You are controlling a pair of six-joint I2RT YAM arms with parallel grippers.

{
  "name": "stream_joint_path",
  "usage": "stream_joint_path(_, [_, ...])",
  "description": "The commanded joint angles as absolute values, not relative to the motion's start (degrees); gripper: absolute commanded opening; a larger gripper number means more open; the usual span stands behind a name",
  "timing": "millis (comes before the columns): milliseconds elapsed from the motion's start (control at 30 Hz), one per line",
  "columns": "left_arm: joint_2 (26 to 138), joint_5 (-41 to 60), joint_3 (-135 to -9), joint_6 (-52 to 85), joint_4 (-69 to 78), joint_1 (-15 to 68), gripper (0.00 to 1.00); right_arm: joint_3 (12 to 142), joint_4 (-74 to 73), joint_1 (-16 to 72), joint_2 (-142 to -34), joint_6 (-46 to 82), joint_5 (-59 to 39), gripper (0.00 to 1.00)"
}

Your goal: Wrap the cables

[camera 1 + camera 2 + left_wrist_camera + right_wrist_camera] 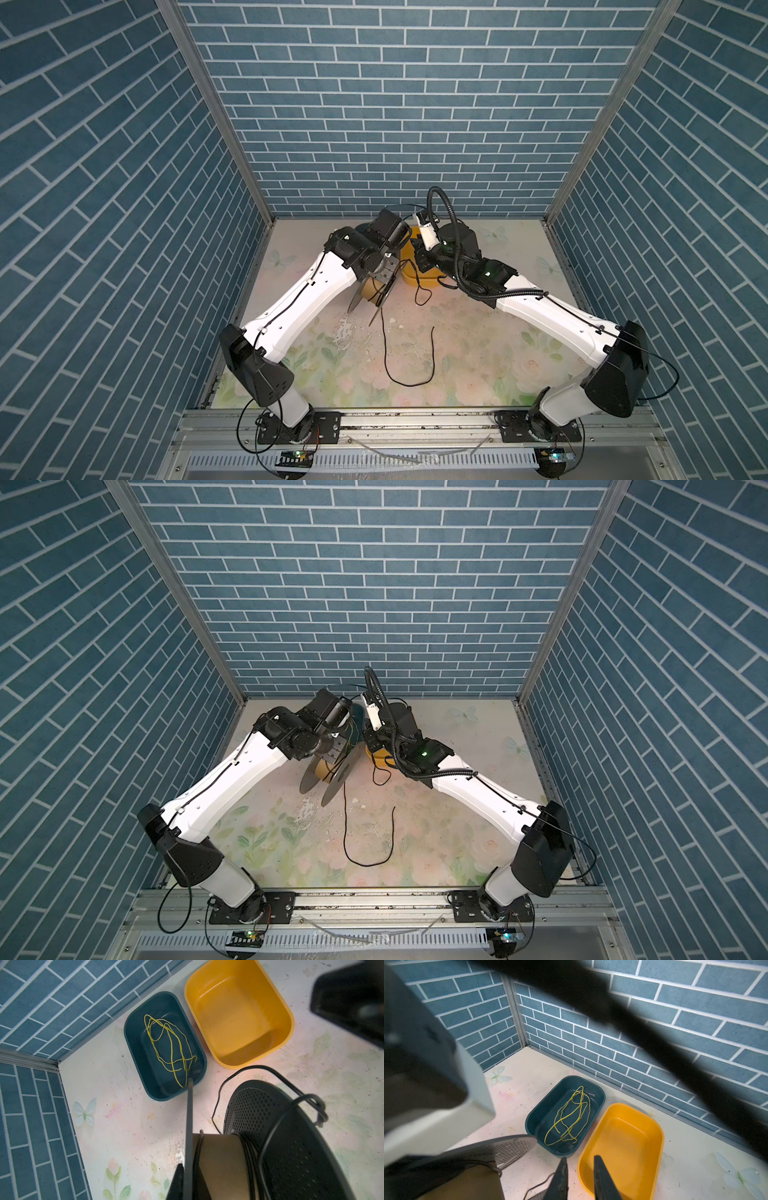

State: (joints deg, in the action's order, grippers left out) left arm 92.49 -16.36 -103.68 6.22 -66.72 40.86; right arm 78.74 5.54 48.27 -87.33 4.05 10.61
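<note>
While the loose tail of the black cable [385, 349] is lying in a U on the tabletop [478, 353] in front of the spool [355, 301], its other end is sitting wound on the spool's core. The left end effector [188, 1180] is clamping the spool by a flange. Beyond the spool, the right end effector [580, 1167] is hanging narrowly parted and empty above the yellow bin [662, 1138].

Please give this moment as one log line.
left gripper: jaws shut on spool | right gripper: jaws open, empty | black cord: partly wound, rest on table
</note>
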Motion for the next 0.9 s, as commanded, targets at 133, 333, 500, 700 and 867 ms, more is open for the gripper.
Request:
stream_joint_path(133, [89.9,-11.0,-111.7,3.3,-70.9,40.2,0.0,74.7,4.3,46.9,-86.7,6.0,6.3,0.36])
stream_joint_path(333, [91.6,-4.7,-118.4,2.2,-74.9,38.1,0.0,71.0,6.1,45.4,-81.8,5.9,4.6,0.63])
stream_joint_path(500, [92.7,0.4,-120.6,1.9,-75.8,34.8,0.0,67.0,7.7,44.2,-76.3,5.5,6.0,0.79])
stream_joint_path(700, [94.1,4.6,-123.2,2.0,-76.4,31.6,0.0,61.0,8.4,42.9,-70.4,5.6,11.3,0.8])
stream_joint_path(867, [95.6,6.7,-125.6,2.2,-77.0,30.4,0.0,54.4,4.9,42.7,-67.5,6.1,13.9,0.77])
